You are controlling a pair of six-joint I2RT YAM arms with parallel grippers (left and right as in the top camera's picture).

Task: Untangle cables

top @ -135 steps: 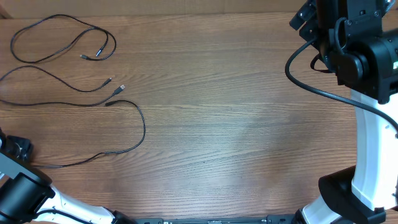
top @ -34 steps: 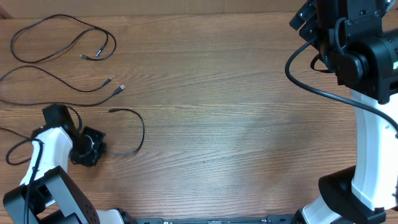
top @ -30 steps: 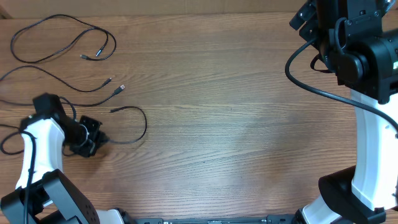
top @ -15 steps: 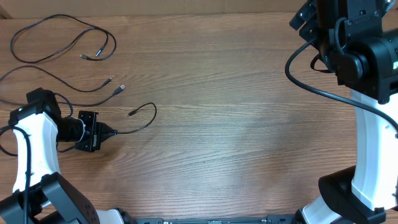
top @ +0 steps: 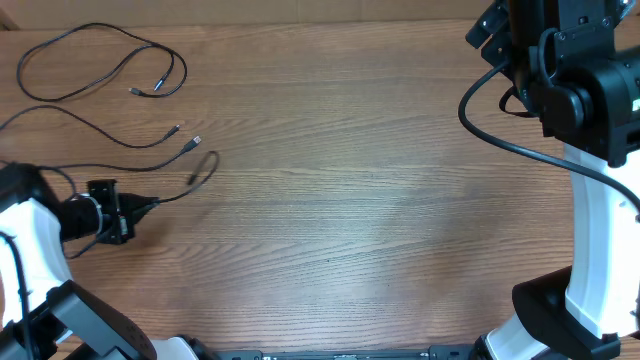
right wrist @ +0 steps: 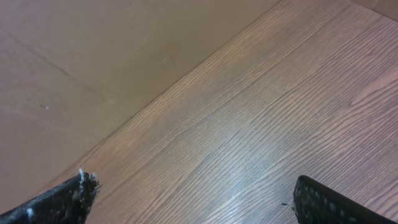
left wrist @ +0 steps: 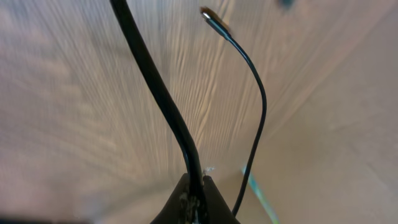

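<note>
The wooden table (top: 350, 200) holds three thin black cables. The left gripper (left wrist: 196, 190) is pinched tight on one cable (left wrist: 163, 102), which rises straight out of its jaws. The other two cables (top: 95, 25) lie beyond. The right gripper (right wrist: 191, 186) is spread wide, well apart from all three.

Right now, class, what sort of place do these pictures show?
Probably a robotics lab test bench: a wood-grain table, a left arm and right arm at its edges, and thin black cables laid out, one cable pinched in the left gripper.
</note>
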